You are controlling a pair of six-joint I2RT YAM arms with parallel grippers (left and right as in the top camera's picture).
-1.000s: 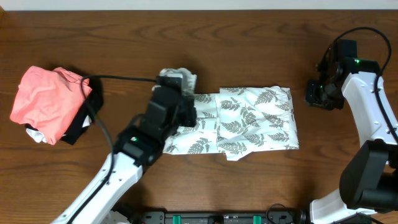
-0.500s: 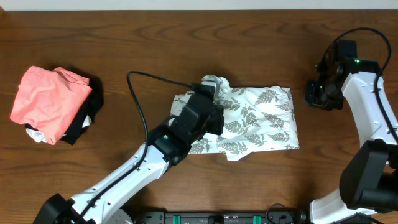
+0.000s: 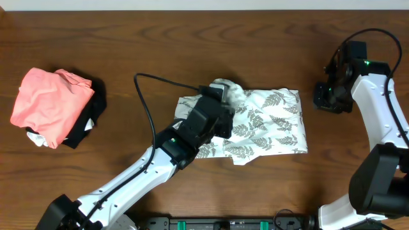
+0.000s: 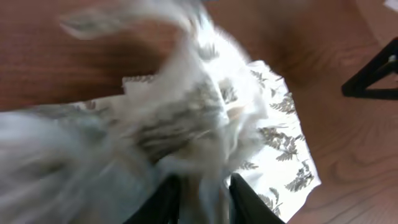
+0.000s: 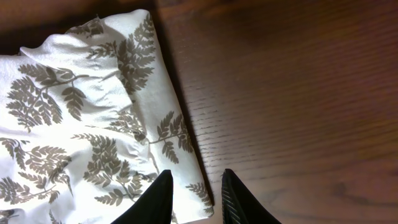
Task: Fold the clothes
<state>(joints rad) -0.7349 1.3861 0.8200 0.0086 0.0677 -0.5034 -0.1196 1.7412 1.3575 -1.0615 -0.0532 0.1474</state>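
From overhead, the clothes (image 3: 268,124) lie on the table (image 3: 192,38) a little right of centre, a flattened white rectangle printed with grey ferns. Their top edge, left of its middle, is gathered into a raised bunch. The left gripper (image 3: 220,96) sits at that bunch, its arm reaching up from the table's near edge and covering the fabric's left part. This view does not show how its jaws stand.

The left wrist view is smeared. Pale leaf-print cloth fills most of it and runs down between the two dark fingers (image 4: 166,200). The jaws are apart with fabric in the gap, but I cannot tell whether they grip it or it merely hangs there. Beyond the blur, the flat part of the clothes is sharp against the wood.

The right gripper (image 3: 327,97) is near the clothes' right edge from above. Only its wrist view shows the jaws: they stand apart and empty over bare wood, just beside the cloth's edge.

Only the overhead view takes in the far left, where a salmon-pink garment (image 3: 48,105) rests on a black cloth (image 3: 89,124), well apart from the clothes.
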